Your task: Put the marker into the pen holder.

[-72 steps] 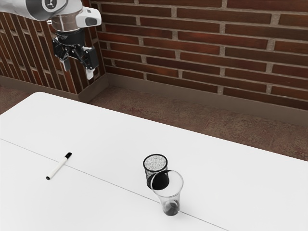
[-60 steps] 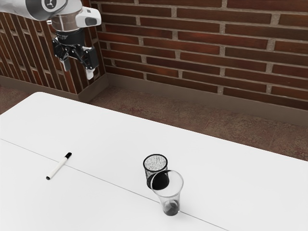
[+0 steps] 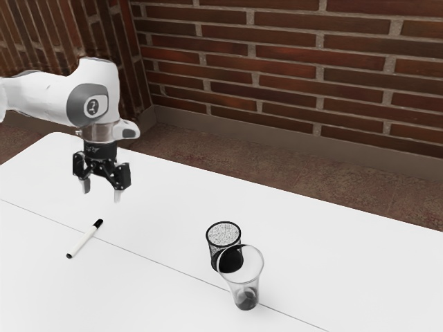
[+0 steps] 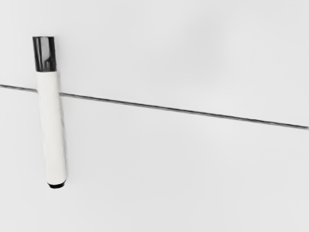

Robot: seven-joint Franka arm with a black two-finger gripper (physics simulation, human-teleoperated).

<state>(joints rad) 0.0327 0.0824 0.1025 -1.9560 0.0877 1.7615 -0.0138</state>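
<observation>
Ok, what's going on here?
A robot arm has its open, empty hand above the table, near the marker, apparently to pick it up for the pen holder. It isn't touching anything. The marker lies flat across the table's seam, cap on. The black mesh pen holder stands upright with a clear cup close by; can't tell whether those two touch. So the marker isn't picked up or in the holder yet.

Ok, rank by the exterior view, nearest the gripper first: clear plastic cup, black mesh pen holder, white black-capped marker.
1. White black-capped marker: at the exterior view's left.
2. Black mesh pen holder: farther toward its right.
3. Clear plastic cup: in front of the holder.
</observation>
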